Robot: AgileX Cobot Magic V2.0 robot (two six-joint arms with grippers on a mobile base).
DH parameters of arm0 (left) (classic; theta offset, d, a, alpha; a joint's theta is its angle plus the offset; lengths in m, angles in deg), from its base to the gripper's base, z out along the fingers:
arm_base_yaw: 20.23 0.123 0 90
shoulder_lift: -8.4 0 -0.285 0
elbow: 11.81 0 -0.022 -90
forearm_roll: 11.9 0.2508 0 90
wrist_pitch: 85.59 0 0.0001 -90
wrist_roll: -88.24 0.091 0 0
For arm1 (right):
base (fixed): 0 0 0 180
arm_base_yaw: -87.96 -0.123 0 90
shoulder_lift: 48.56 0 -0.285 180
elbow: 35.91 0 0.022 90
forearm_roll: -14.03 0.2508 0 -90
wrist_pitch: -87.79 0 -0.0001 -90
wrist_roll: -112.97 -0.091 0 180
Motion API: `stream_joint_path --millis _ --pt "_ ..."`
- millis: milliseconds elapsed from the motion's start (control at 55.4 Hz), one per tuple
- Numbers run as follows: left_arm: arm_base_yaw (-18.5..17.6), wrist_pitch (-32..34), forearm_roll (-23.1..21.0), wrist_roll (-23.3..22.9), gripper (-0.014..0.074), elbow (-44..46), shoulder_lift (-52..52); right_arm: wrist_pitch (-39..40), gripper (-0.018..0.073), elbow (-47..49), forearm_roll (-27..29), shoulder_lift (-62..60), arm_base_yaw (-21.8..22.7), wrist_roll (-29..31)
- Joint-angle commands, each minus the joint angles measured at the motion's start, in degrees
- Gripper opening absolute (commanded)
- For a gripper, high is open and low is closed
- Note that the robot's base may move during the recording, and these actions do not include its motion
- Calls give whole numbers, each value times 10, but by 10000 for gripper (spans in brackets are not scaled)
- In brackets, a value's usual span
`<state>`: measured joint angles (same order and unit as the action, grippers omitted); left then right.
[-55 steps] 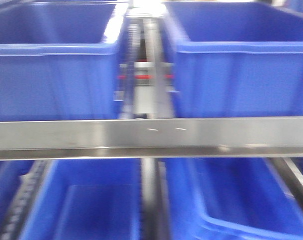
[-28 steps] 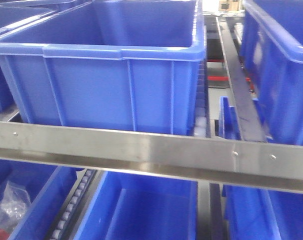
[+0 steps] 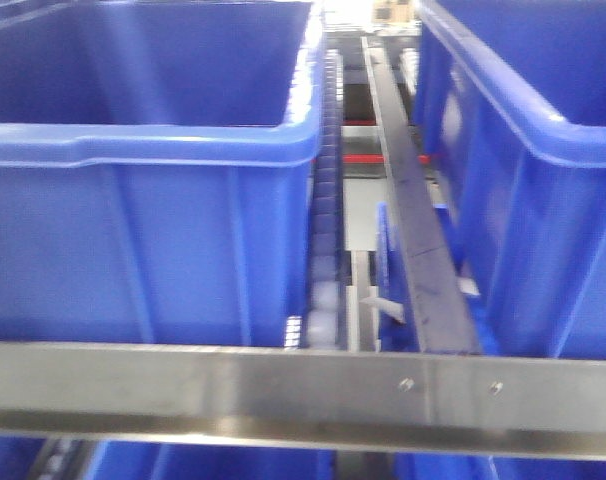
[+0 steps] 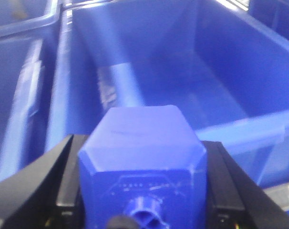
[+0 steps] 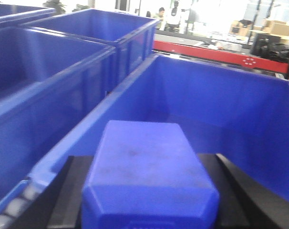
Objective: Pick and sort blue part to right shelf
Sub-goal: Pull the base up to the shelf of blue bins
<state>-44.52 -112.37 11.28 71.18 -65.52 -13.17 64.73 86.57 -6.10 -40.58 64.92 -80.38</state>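
- Left claw (image 4: 142, 162) in its wrist view clamps a blue part (image 4: 139, 133) over a bin (image 4: 230, 81); its long axis seems to point forward, into the bin. Lower it before releasing.
- Right wrist: right claw (image 5: 147, 164) clamps a second blue part (image 5: 142, 143), lying likewise, near a bin rim (image 5: 101, 112). Clear that rim.
- Front: right shelf (image 3: 423, 250), front rail (image 3: 183, 385); no part visible.
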Motion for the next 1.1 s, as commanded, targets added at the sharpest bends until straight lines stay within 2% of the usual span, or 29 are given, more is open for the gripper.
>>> stream_joint_path --millis 0,1083 --pt "-2 49 7 -2 293 17 -7 53 211 15 -13 10 1 3" --pt "-2 60 3 -2 293 17 -7 53 211 15 -13 10 1 3"
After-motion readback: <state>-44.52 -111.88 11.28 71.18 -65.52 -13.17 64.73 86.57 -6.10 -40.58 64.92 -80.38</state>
